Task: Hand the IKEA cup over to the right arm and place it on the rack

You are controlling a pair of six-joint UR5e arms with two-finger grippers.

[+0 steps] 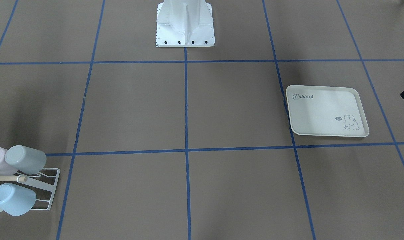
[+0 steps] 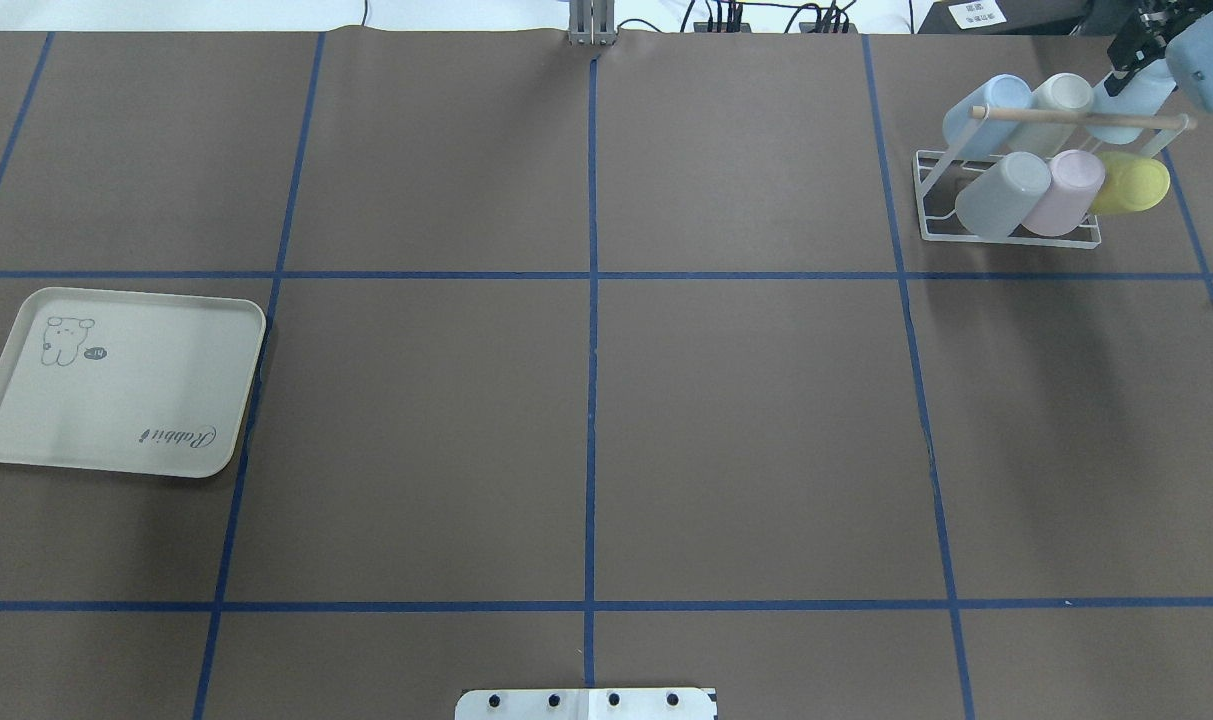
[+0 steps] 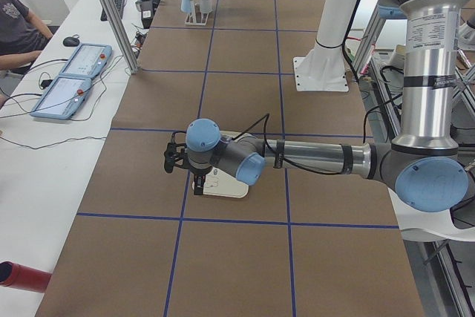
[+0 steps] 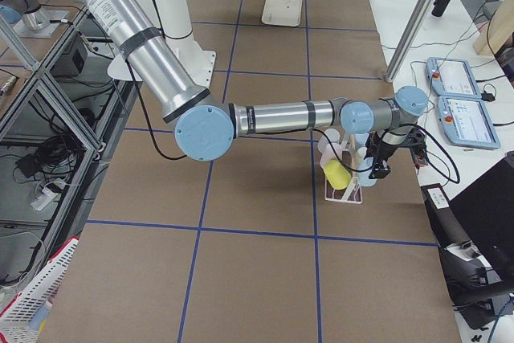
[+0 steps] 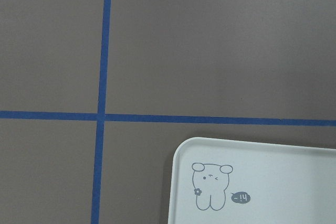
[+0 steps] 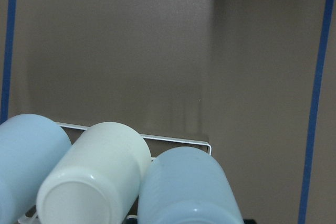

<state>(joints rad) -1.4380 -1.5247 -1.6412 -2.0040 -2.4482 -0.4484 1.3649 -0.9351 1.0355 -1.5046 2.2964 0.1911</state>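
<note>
At about two o'clock on the bench (image 2: pixel 746 430), seen from overhead, the white wire rack (image 2: pixel 1006 241) is loaded with six cups, each tipped over a prong so that it is kept from rolling. The light-blue IKEA cup (image 2: pixel 1131 98) is seated at the three o'clock end of the far row, by the tip of the wooden rod (image 2: pixel 1076 116). The right gripper (image 2: pixel 1136 55) is held close over it; whether its jaws are clamped or parted cannot be told. At nine o'clock the rabbit-print tray (image 2: pixel 116 385) is seen bare. The left gripper (image 3: pixel 198 185) is hung over its corner, jaws wide open, presumably because no cup is left to be passed.
</note>
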